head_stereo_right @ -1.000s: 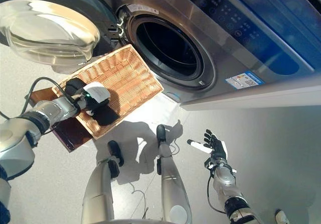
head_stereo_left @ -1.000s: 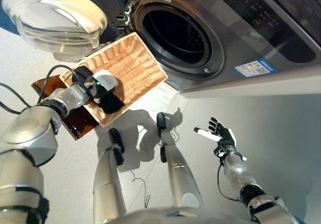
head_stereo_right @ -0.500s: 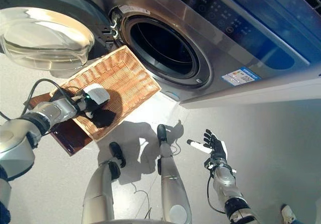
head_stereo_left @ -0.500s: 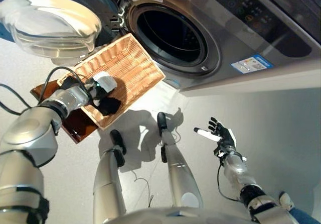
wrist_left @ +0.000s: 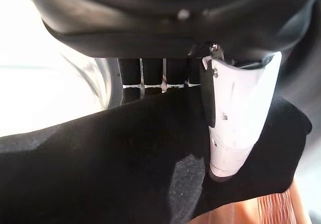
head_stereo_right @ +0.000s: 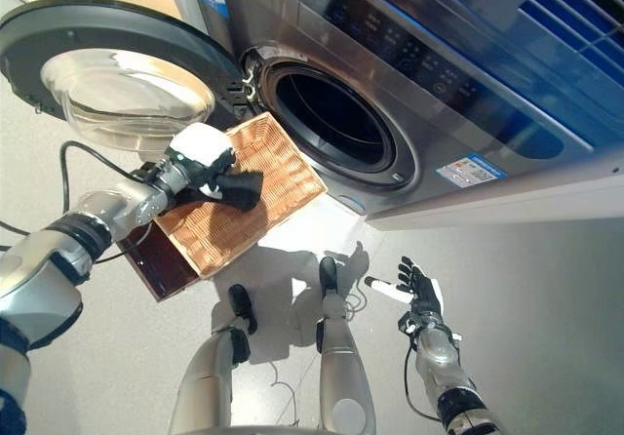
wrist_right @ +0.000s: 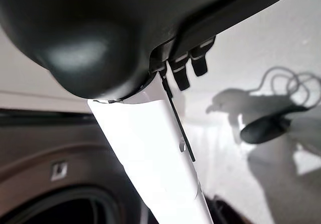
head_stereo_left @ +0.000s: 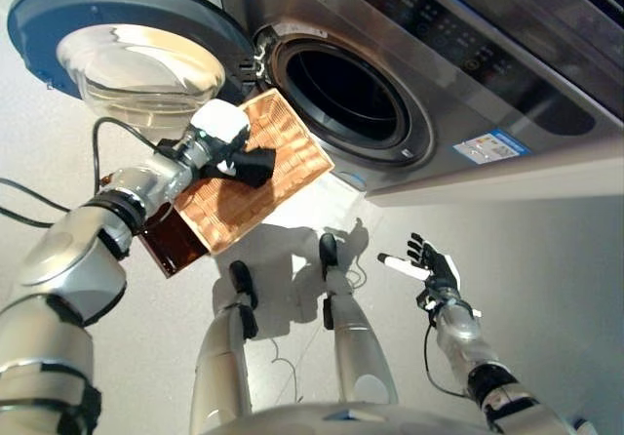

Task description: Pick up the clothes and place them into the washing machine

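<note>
My left hand [head_stereo_left: 216, 140] is shut on a black garment [head_stereo_left: 255, 169] and holds it above the wicker basket [head_stereo_left: 283, 152], a short way from the washing machine's open drum [head_stereo_left: 353, 98]. In the left wrist view the thumb [wrist_left: 235, 118] and fingers [wrist_left: 150, 77] pinch the black cloth [wrist_left: 125, 163]. The basket rests on a low dark brown box [head_stereo_left: 174, 247] beside the machine. My right hand [head_stereo_left: 436, 271] is open and empty, low at the right above the floor; its white thumb [wrist_right: 155, 153] shows in the right wrist view.
The machine's round door [head_stereo_left: 136, 59] with its glass bowl stands swung open at the left, just behind my left arm. The silver front panel [head_stereo_left: 487, 84] of the machine runs to the right. Pale floor [head_stereo_left: 546, 259] lies in front of it.
My left hand has lifted the black garment out of the basket and carried it up toward the drum. The camera has shifted too. The right hand has stayed where it was.
</note>
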Available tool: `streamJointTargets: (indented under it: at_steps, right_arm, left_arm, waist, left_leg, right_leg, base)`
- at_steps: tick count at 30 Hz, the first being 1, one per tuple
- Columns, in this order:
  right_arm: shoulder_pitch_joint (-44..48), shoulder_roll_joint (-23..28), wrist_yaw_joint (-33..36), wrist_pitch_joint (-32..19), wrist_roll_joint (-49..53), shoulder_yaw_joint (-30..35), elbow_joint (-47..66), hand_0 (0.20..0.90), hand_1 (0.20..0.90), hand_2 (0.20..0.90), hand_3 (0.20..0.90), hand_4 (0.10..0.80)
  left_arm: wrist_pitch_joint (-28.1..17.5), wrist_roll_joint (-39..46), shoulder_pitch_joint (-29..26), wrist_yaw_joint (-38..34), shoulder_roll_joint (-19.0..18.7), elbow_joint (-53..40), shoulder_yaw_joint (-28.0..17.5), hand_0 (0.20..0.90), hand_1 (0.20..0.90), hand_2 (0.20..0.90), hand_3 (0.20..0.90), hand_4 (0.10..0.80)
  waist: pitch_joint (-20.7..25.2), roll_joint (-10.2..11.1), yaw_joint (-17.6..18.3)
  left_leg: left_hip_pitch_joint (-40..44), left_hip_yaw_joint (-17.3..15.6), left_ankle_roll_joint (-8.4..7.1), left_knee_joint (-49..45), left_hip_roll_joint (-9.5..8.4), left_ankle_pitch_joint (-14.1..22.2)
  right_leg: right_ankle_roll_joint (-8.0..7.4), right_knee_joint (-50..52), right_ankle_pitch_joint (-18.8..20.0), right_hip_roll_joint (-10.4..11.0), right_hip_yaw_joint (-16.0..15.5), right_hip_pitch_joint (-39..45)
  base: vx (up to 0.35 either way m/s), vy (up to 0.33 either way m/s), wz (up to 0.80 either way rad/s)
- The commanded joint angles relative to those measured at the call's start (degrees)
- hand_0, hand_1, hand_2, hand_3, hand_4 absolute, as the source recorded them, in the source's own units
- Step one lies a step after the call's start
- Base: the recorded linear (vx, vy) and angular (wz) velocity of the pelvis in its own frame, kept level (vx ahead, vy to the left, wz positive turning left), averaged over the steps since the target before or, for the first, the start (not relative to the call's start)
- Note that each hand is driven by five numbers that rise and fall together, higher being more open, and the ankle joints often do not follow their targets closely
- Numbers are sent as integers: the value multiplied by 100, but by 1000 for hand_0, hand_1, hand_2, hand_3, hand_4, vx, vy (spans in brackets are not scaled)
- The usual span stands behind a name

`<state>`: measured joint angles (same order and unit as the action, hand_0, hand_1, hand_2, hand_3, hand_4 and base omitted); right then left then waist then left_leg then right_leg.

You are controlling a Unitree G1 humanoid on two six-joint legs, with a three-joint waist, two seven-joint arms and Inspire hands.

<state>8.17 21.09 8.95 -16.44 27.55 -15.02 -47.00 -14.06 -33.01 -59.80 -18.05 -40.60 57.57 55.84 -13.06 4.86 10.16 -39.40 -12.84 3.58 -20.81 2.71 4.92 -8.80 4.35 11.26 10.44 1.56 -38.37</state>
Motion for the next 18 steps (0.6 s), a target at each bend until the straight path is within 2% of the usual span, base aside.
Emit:
streamJointTargets:
  at_steps: [1,2,3,4,5,8,9,11,14,16,18]
  right_arm:
    - [-306,333,143,-409,62,450,835,900,900,900,900,800]
    - [-288,317,141,-434,82,435,971,900,900,900,900,800]
    - [-289,321,141,-433,82,432,973,900,900,900,900,800]
    - [-201,273,157,-463,135,372,1382,900,900,900,900,800]
    - [-158,266,156,-470,117,335,1492,900,900,900,900,800]
    - [56,241,84,-553,275,191,1939,900,900,900,900,800]
    - [57,242,83,-553,276,189,1938,900,900,900,900,800]
    - [392,181,162,-601,312,57,2139,900,900,900,900,800]
    - [811,24,297,-638,368,-95,2067,900,900,900,900,800]
    - [1224,-145,260,-653,635,-304,1912,900,900,900,900,800]
    - [1400,-165,291,-630,663,-394,1814,900,900,900,900,800]
  left_arm:
    - [84,865,36,-604,-59,-452,-1336,200,200,200,200,300]
    - [61,1201,177,-647,14,-443,-1650,200,200,200,200,300]
    - [63,1201,184,-646,12,-447,-1656,200,200,200,200,300]
    - [-3,1846,523,-671,161,-617,-2224,200,200,200,200,300]
    - [-51,2085,657,-666,222,-669,-2429,200,200,200,200,300]
    - [-175,2781,1040,-671,490,-693,-2943,200,200,200,200,300]
    - [-174,2781,1043,-670,489,-695,-2947,200,200,200,200,300]
    - [-317,3554,1381,-720,821,-825,-3367,200,200,200,200,300]
    - [-474,4033,1683,-747,1126,-1055,-3563,200,200,200,200,300]
    - [-627,4710,1925,-665,1536,-1156,-3712,200,200,200,200,300]
    - [-656,4819,1942,-651,1617,-1161,-3707,200,200,200,200,300]
  waist:
    - [-16,-179,20]
    - [-18,-182,5]
    - [-18,-186,9]
    - [-41,-198,-42]
    - [-54,-211,-55]
    - [-107,-244,-119]
    - [-108,-246,-116]
    - [-160,-296,-197]
    - [-198,-345,-283]
    - [-223,-394,-377]
    - [-232,-410,-410]
  left_leg:
    - [249,320,-713,515,54,-329]
    - [283,316,-726,550,61,-357]
    - [287,318,-727,552,60,-358]
    - [359,327,-739,626,63,-411]
    - [375,320,-742,640,61,-429]
    - [455,327,-769,740,63,-512]
    - [457,327,-769,742,63,-513]
    - [515,325,-784,821,78,-582]
    - [560,337,-793,890,79,-640]
    - [599,353,-802,938,94,-687]
    - [607,361,-806,949,97,-703]
  right_leg:
    - [-164,-312,44,82,-182,683]
    - [-154,-312,39,80,-187,697]
    - [-154,-313,38,80,-189,700]
    - [-123,-307,26,58,-193,733]
    - [-106,-300,13,46,-190,741]
    - [-64,-282,-13,10,-190,771]
    - [-64,-283,-13,10,-191,774]
    - [-15,-263,-45,-27,-196,798]
    - [11,-259,-57,-47,-215,822]
    - [44,-223,-92,-79,-220,824]
    - [58,-215,-105,-86,-217,829]
  base:
    - [-6,-62,1]
    - [-7,-62,-2]
    - [-16,-60,1]
    - [-20,-44,2]
    - [-28,-59,5]
    - [-17,-20,3]
    - [0,0,0]
    - [-50,-35,1]
    - [-40,-30,3]
    - [-38,-20,-4]
    - [-13,-11,-2]
